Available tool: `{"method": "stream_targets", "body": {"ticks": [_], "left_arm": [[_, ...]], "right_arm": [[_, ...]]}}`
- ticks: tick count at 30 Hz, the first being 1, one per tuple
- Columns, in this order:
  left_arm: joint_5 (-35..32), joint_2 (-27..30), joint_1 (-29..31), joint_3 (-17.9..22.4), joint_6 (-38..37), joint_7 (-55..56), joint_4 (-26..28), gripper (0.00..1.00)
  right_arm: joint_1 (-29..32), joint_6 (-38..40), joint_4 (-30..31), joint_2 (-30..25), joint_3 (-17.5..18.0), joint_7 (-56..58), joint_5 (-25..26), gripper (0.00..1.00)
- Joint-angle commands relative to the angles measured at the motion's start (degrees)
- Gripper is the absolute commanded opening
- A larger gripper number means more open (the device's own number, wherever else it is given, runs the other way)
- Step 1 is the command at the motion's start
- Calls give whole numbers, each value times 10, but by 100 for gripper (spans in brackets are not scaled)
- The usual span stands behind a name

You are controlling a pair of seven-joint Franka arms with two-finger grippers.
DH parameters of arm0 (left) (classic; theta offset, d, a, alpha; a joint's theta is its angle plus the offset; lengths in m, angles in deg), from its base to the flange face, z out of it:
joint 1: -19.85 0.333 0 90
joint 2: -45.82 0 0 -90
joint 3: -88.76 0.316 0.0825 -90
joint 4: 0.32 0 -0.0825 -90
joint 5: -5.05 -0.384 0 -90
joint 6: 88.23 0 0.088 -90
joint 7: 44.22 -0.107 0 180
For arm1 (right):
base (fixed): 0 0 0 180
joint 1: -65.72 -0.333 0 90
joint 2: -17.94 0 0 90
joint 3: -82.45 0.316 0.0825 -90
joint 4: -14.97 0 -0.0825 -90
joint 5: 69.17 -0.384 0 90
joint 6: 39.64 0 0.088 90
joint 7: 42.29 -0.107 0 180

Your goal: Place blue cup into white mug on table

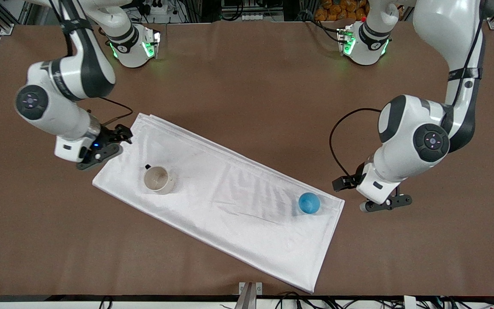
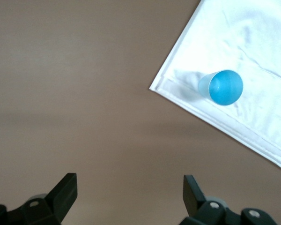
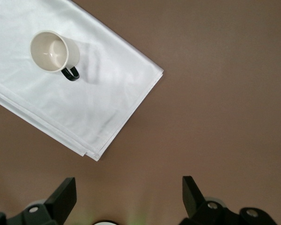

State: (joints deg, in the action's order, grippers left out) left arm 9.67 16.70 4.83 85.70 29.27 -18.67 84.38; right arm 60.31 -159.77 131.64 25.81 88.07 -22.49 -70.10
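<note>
The blue cup (image 1: 308,203) stands mouth up on a white cloth, near the cloth's corner at the left arm's end of the table (image 1: 247,77). The white mug (image 1: 158,179), dark handle and cream-coloured inside, stands upright on the same cloth toward the right arm's end. My left gripper (image 1: 386,204) hangs open over bare table beside the cup's corner of the cloth; its wrist view shows the blue cup (image 2: 222,87) well ahead of the left gripper (image 2: 130,194). My right gripper (image 1: 105,148) hangs open at the cloth's edge, with the white mug (image 3: 51,51) a short way from the right gripper (image 3: 129,197).
The folded white cloth (image 1: 230,201) lies diagonally across the middle of the table. Both arm bases stand along the table's edge farthest from the front camera. A metal bracket (image 1: 250,294) and cables sit at the nearest edge.
</note>
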Motion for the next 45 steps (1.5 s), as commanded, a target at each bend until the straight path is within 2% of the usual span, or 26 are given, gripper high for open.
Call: {"method": "stream_targets", "body": {"ticks": [1,5,9,16,22,43,44,45], "left_arm": [[8,-34,-6,2,48,43,-30,100],[8,-59,-15,2,85,63,-30,100],[8,-74,-19,2,106,64,-30,100],[7,-101,-32,3,149,77,-29,100],[5,-125,-46,4,172,77,-27,100],[-41,-157,-55,3,172,77,-23,100],[-38,-158,-55,3,172,78,-23,93],[-37,-158,-55,2,172,80,-23,76]], "right_arm": [[-5,-28,-2,23,10,85,24,100],[0,-76,12,38,9,150,25,100],[1,-113,24,48,8,153,25,100],[0,-184,23,97,8,148,25,100],[-1,-197,18,121,8,129,23,100],[-19,-241,1,173,9,98,23,100],[-19,-241,1,174,9,98,23,100],[-19,-241,-2,177,9,98,23,100]]}}
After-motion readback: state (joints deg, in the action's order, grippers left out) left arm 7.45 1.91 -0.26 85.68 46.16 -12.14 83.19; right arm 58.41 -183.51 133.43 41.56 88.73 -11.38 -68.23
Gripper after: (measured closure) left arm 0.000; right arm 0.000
